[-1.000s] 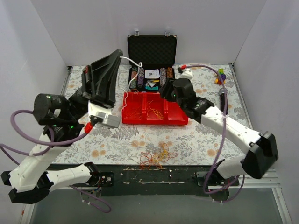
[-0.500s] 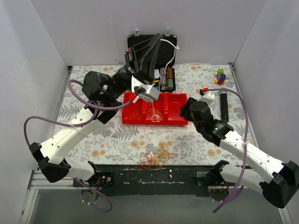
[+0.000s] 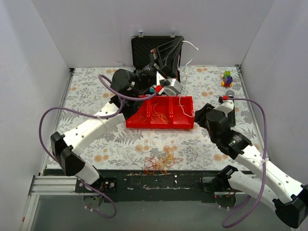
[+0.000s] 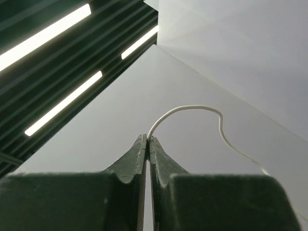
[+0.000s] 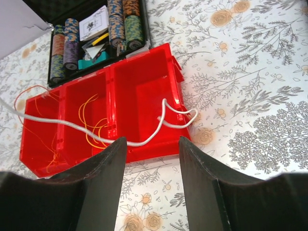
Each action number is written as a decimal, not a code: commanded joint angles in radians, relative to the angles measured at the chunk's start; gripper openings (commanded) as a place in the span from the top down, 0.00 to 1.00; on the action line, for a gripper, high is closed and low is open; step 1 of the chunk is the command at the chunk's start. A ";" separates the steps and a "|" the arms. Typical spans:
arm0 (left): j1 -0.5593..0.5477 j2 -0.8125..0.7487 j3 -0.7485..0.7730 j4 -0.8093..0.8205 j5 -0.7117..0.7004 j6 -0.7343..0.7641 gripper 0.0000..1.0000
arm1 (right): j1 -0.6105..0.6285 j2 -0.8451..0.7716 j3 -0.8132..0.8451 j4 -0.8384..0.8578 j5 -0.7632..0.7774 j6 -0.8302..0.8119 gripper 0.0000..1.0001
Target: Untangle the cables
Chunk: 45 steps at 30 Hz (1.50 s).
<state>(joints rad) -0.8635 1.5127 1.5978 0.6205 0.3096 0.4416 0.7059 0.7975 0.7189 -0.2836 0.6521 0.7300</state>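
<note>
- Cables [image 3: 161, 163] lie as a small knot of thin orange, yellow and reddish loops at the near edge of the floral table [image 3: 120, 144], between the two arm bases and touched by neither arm.
- Beyond them, the right gripper [image 5: 149, 144] hovers over the table just right of the red tray [image 3: 159, 124], its fingers spread wide with nothing between them.
- The tray has three compartments. Loose orange wires [image 5: 33, 87] sit in the left one and yellow-orange strands [image 5: 83, 113] in the middle one.
- A white cable [image 5: 137, 143] hangs down over the right compartment, and its end curls at the tray's right wall.
- The left gripper [image 4: 147, 142] is raised beyond the tray's far side, in front of the open black case [image 3: 142, 50]. Its fingers are pinched tight on the white cable, which arcs out from the tips.
- The case holds stacks of chips [image 5: 130, 21].
- Small coloured blocks [image 3: 227, 78] stand near the far right corner.
</note>
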 commanded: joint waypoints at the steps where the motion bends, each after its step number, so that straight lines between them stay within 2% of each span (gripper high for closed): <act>1: 0.015 0.039 0.050 0.085 -0.038 -0.030 1.00 | -0.013 -0.014 -0.025 0.003 0.031 0.008 0.45; 9: 0.027 0.148 0.198 0.096 -0.066 -0.033 1.00 | -0.017 -0.007 -0.047 0.021 0.011 0.011 0.45; 15: 0.034 0.188 0.198 0.125 -0.055 -0.021 1.00 | -0.019 -0.011 -0.056 0.027 0.001 0.011 0.45; 20: 0.060 0.227 0.235 0.119 -0.119 0.002 1.00 | -0.020 -0.027 -0.070 0.029 0.000 0.012 0.45; 26: 0.127 0.193 0.156 0.145 -0.119 0.028 1.00 | -0.022 -0.026 -0.084 0.038 -0.015 0.016 0.45; 32: 0.172 0.216 0.269 0.124 -0.156 -0.030 1.00 | -0.025 -0.011 -0.088 0.058 -0.035 0.014 0.45; 39: 0.169 0.170 0.131 0.180 -0.096 -0.034 1.00 | -0.025 -0.012 -0.098 0.066 -0.045 0.025 0.45; 45: 0.169 0.187 0.146 0.151 -0.100 -0.057 1.00 | -0.026 -0.027 -0.104 0.064 -0.037 0.028 0.45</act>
<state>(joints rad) -0.6937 1.7271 1.7470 0.7540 0.1986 0.4038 0.6865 0.7868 0.6235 -0.2592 0.6018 0.7399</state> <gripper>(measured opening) 0.021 0.549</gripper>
